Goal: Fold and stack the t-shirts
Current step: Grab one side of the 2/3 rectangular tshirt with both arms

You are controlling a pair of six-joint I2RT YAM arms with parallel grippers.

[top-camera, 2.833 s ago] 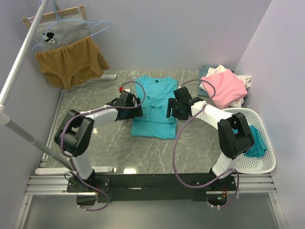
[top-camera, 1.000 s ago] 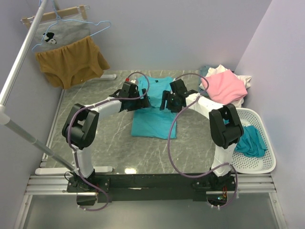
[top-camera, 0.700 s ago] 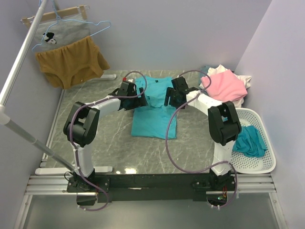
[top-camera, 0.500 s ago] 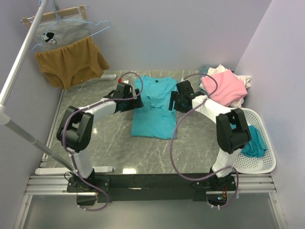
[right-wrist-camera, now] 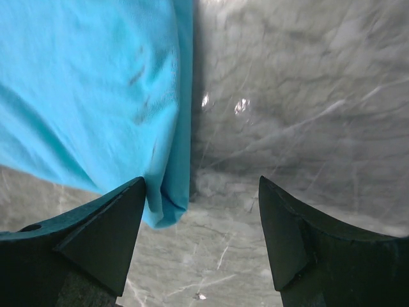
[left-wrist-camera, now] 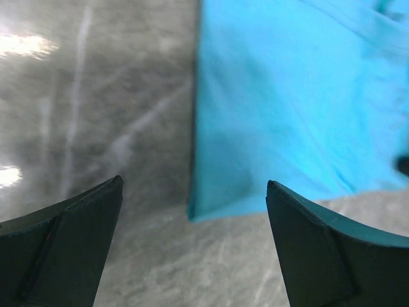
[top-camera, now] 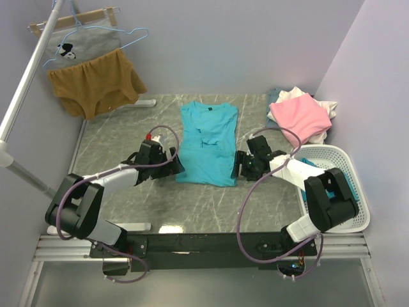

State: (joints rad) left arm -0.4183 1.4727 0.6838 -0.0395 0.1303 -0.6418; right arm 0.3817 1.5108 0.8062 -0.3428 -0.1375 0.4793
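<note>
A turquoise t-shirt (top-camera: 208,144) lies flat in the middle of the table, collar to the back and its sides folded in to a narrow strip. My left gripper (top-camera: 172,167) is open at its near left hem corner. In the left wrist view that corner of the t-shirt (left-wrist-camera: 281,102) sits between the spread fingers of the left gripper (left-wrist-camera: 193,185), which hold nothing. My right gripper (top-camera: 241,167) is open at the near right hem corner. The right wrist view has the t-shirt (right-wrist-camera: 89,83) beside the left finger of the empty right gripper (right-wrist-camera: 202,180).
Pink and white shirts (top-camera: 300,116) are piled at the back right. A white basket (top-camera: 354,214) stands at the right edge behind my right arm. A mustard-brown garment (top-camera: 96,83) and a grey printed one (top-camera: 83,45) hang at the back left by a slanted pole (top-camera: 25,83).
Both grippers have drawn back from the shirt's upper part toward me, down to its near hem corners. They stayed open. The shirt has not moved.
</note>
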